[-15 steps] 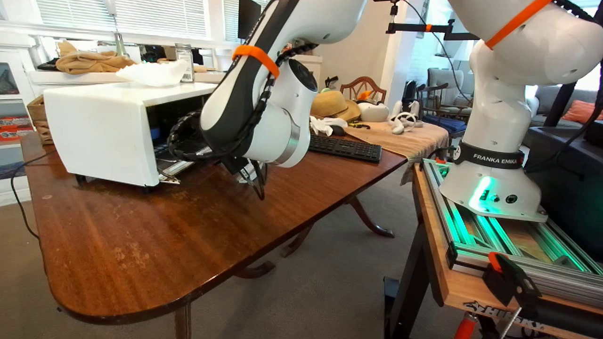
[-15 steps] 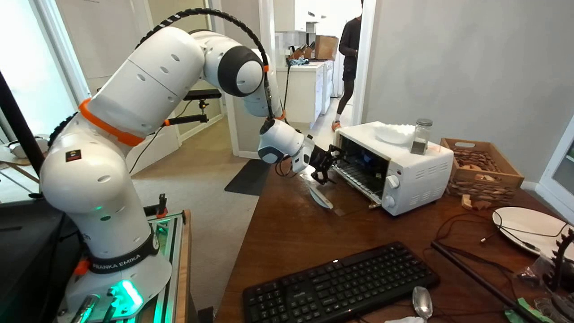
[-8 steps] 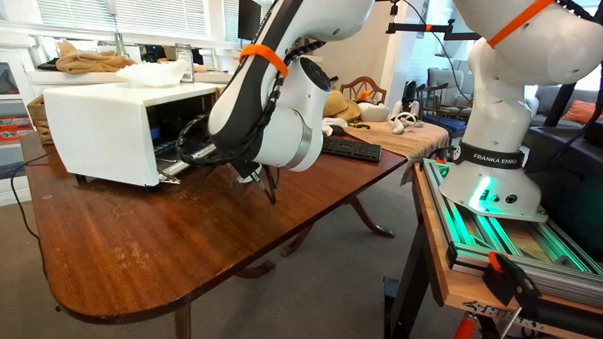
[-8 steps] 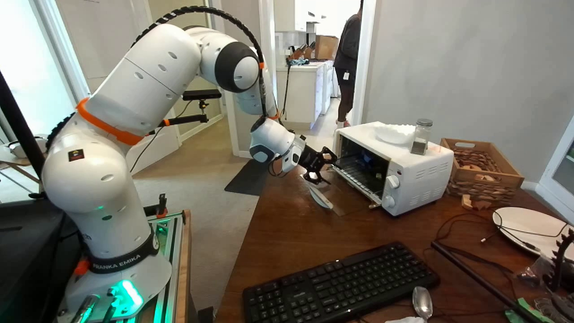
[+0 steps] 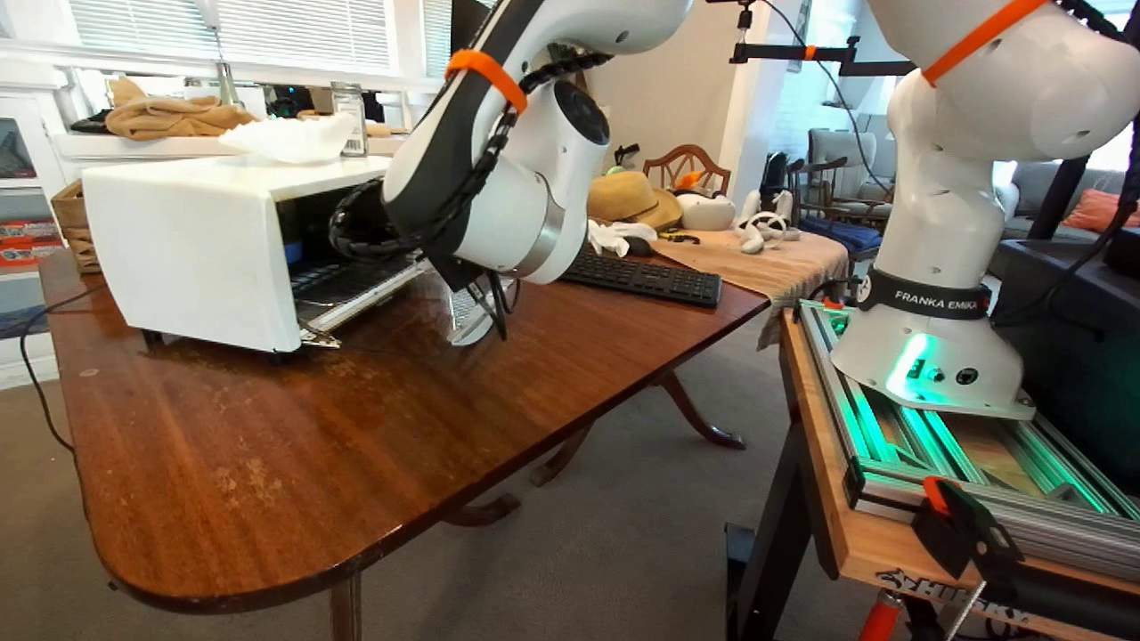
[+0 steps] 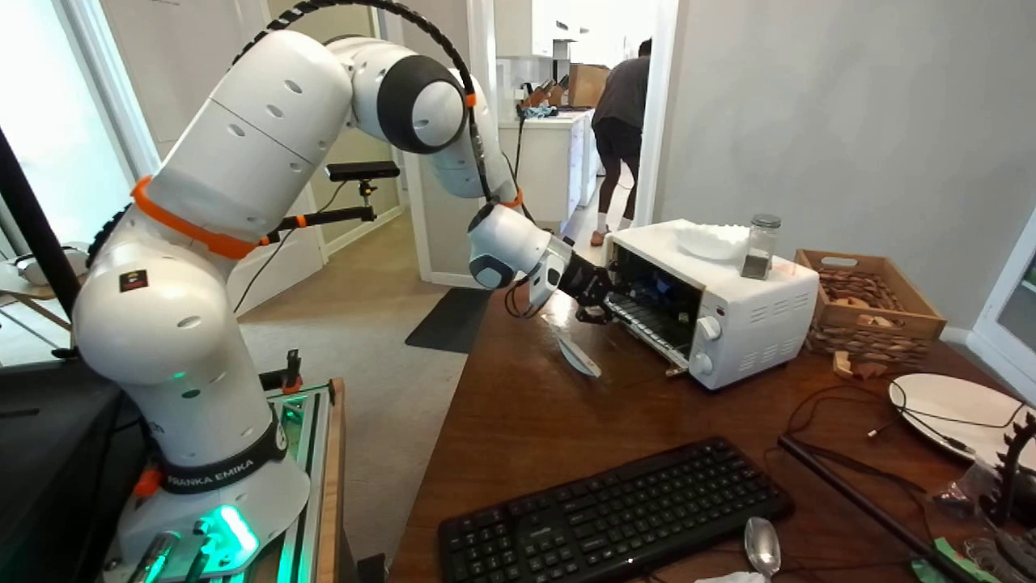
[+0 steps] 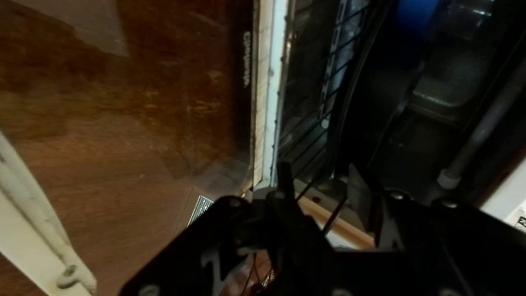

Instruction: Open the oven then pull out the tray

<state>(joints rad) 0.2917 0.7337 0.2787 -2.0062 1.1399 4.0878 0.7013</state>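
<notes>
The claw point(image 7: 318, 181) sits at bottom centre of the wrist view, its fingers spread apart and holding nothing that shows; thin wires and dark interior are visible through the gap. The wire rack point(image 7: 314, 127) stretches from there to the top of the frame; contact cannot be told. In an exterior view the white oven point(image 6: 753, 332), right of centre, stands open on the worktop point(image 6: 518, 421), the claw at the left end of its mouth. A basket point(image 6: 874, 344) sits farther right.
</notes>
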